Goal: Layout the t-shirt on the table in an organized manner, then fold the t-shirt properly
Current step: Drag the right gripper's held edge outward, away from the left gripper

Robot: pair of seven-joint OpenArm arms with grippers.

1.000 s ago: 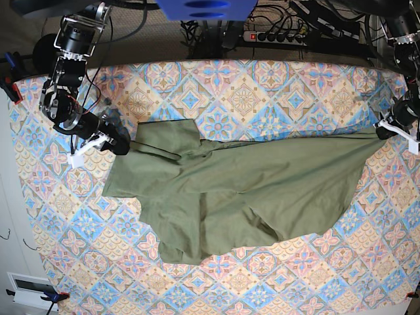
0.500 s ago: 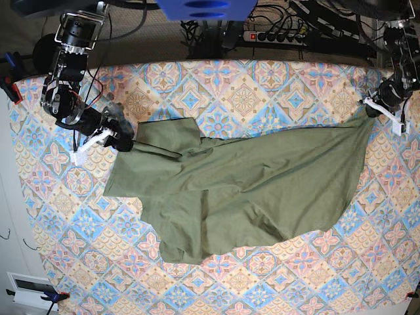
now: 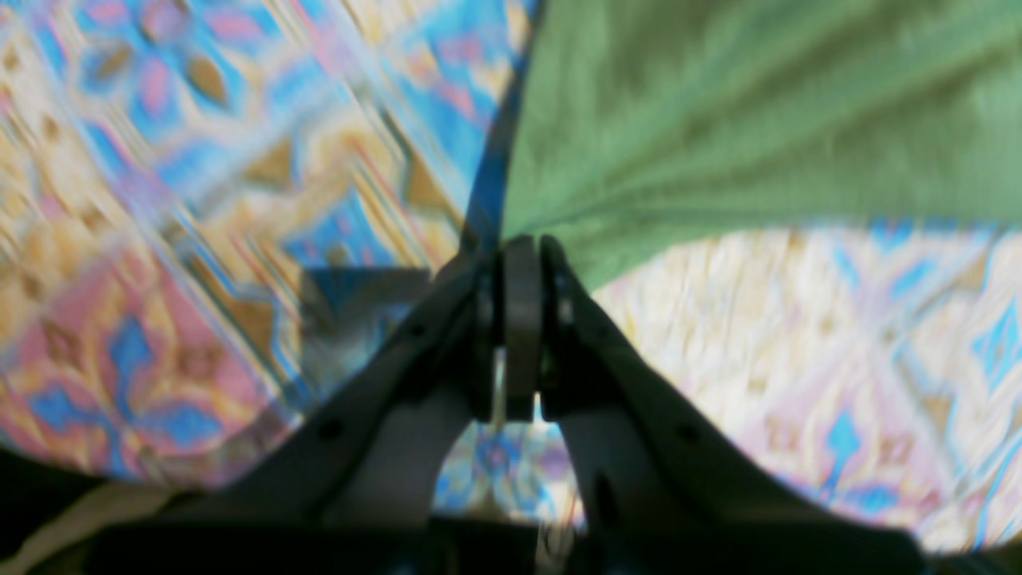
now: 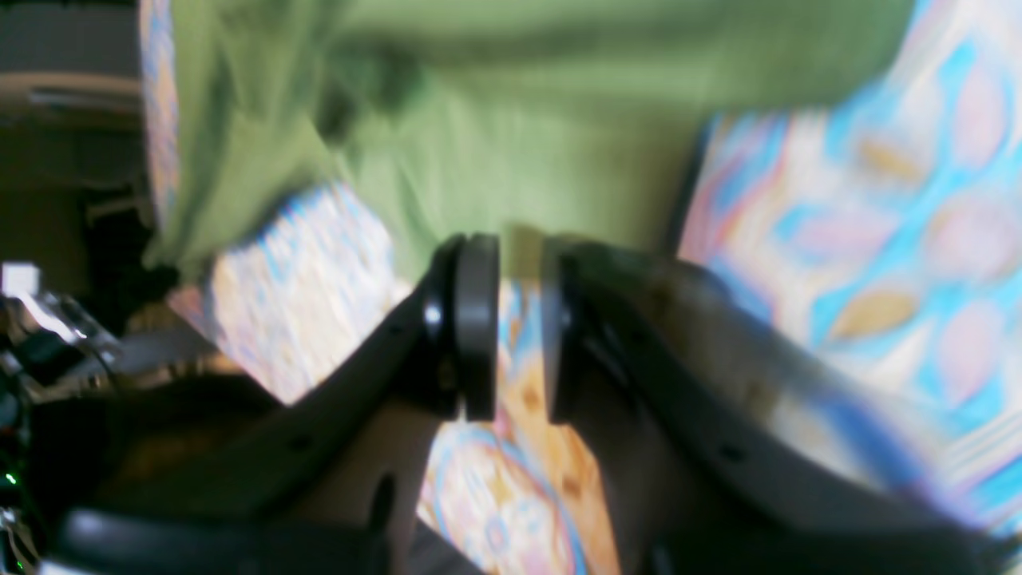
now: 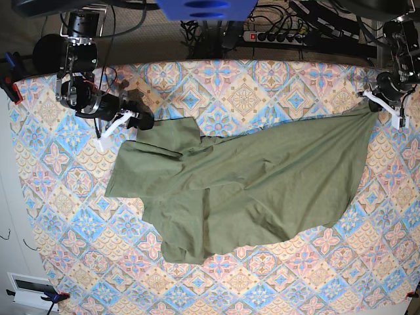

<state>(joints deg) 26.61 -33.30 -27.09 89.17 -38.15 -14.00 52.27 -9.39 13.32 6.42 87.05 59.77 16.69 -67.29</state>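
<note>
Grippers left (image 3: 523, 263) and right (image 4: 519, 263) each pinch the t-shirt (image 5: 249, 190) edges.

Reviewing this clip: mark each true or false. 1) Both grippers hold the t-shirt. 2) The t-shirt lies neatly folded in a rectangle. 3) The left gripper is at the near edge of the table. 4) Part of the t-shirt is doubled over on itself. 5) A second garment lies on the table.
1) True: the left gripper and right gripper each pinch the t-shirt.
2) False: it is spread out, wrinkled and irregular.
3) False: it is near the far edge of the table.
4) True: a flap is folded over near the right gripper.
5) False: only the olive t-shirt is there.
</note>
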